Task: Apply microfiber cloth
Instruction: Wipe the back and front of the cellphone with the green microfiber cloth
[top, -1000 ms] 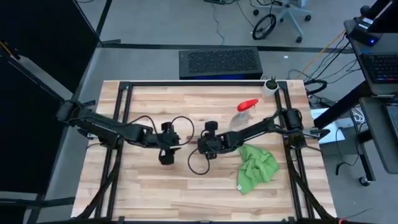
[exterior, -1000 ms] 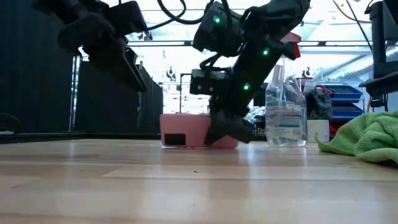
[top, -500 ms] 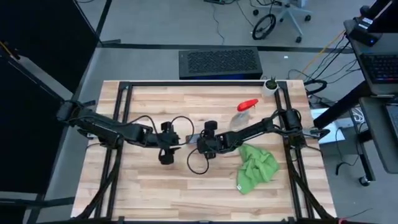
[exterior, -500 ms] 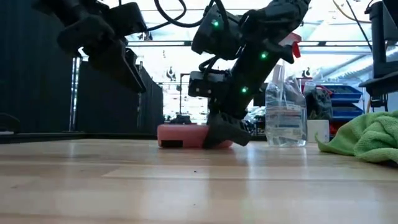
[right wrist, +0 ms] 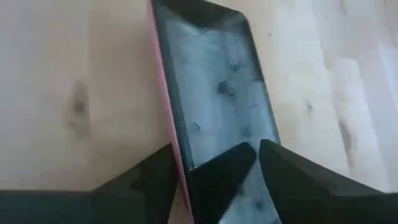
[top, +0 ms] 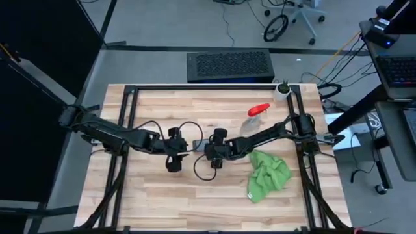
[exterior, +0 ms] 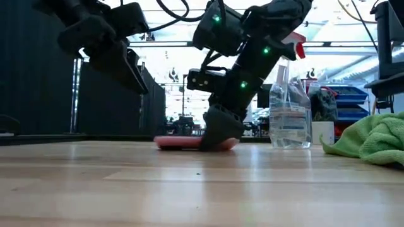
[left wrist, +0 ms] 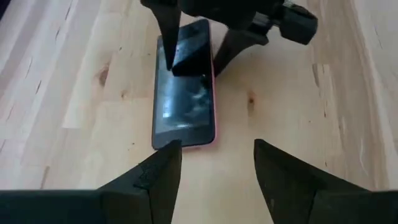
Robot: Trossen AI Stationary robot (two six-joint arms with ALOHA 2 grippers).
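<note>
Both arms are matte black, built of slim jointed links, and each carries a loose black cable that loops out in a ring beside its wrist. The right arm shows 4 or so small green indicator lights glowing along its housings in the low view. The left gripper ends in 2 broad, flat black fingers tapering to blunt tips, and the right gripper has the same dark wedge-shaped fingers.

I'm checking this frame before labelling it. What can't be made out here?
- Phone: in the high view, mostly hidden beneath the right pincer.
- Microfiber cloth: cut off by the low view's right edge.
- Spray bottle label: too small to read.
- Left pincer: open; its tips leave the low view.
</note>
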